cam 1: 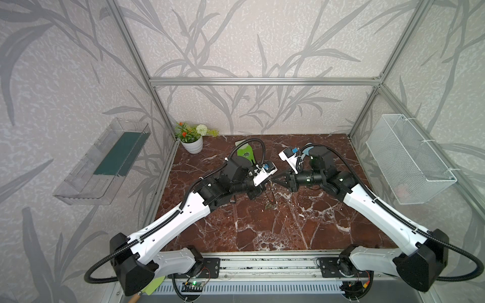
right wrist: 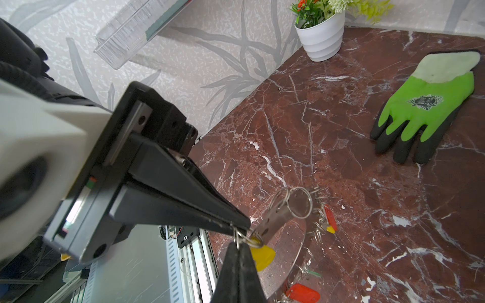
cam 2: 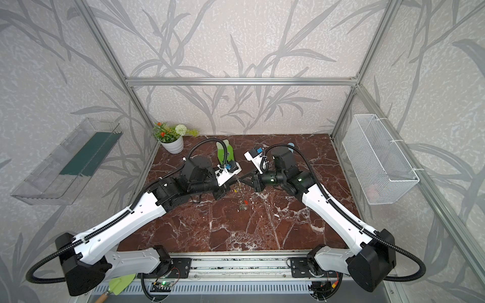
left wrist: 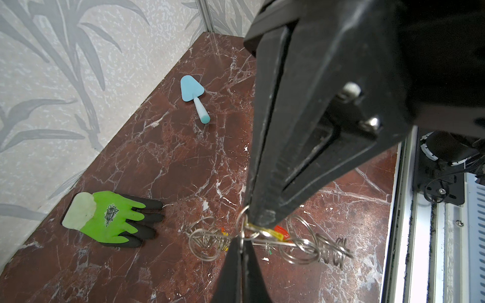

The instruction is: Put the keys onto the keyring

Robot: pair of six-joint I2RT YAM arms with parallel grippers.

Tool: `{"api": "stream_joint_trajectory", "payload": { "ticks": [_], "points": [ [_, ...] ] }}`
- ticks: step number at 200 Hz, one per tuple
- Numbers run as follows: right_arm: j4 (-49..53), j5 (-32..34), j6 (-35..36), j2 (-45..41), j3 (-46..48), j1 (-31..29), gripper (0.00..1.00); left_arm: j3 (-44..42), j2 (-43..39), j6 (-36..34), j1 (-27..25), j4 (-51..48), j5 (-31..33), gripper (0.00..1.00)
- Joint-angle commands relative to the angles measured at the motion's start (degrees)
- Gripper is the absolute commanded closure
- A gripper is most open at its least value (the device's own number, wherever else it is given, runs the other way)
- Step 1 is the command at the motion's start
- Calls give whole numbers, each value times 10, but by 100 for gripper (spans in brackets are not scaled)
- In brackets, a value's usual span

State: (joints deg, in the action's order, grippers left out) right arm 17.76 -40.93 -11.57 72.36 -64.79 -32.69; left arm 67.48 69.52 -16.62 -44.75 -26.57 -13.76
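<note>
Both arms meet tip to tip over the middle of the worktop (cam 1: 262,230), raised off it.

Left pincer (left wrist: 240,242): closed, nipping a small wire loop at the rim of the keyring (right wrist: 274,220). The left wrist view shows the ring edge-on, with the fingertips clamped on a small wire loop at its edge.

Right pincer (right wrist: 237,246): closed too, pinching the small wire loop of the yellow-tagged key (right wrist: 262,255). The two sets of tips are touching or very nearly so, and the loop sits right at the ring's rim. Can't tell whether the loop is threaded through a rim eyelet.

The keyring hangs down from the two tips, tilted, with its wide hole open to the marble below. Can't tell if its lower edge rests on the worktop. The rim is fringed with small wire loops.

Other keys, along the ring's rim:
- red tag (right wrist: 303,292) at the low end, also visible in a top view (cam 2: 246,202)
- second red tag (right wrist: 330,217) further up the rim, with a bit of yellow just below it
- thin green tag (right wrist: 313,274) between the two red tags, small and blurry

Elsewhere:
- green-and-black glove (left wrist: 105,217) lies flat towards the back, well apart from the ring
- pale blue trowel (left wrist: 193,91) lies at the back of the worktop
- white plant pot (cam 1: 193,145) stands in the back-left corner
- clear shelf (cam 1: 105,162) hangs on the left wall
- white mesh basket (cam 1: 409,162) hangs on the right wall
</note>
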Motion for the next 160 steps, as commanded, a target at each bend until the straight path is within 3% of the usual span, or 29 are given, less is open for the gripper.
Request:
{"api": "stream_joint_trajectory", "payload": {
  "ticks": [1,89,160],
  "points": [
    [15,28,12,0,-6,0,100,33,-13,12,-5,23,-21,100],
    [0,53,-10,6,-9,1,100,29,-20,15,-6,16,-38,100],
    [-26,-10,-47,18,-2,20,100,10,-42,39,-6,61,-26,100]
  ]
}}
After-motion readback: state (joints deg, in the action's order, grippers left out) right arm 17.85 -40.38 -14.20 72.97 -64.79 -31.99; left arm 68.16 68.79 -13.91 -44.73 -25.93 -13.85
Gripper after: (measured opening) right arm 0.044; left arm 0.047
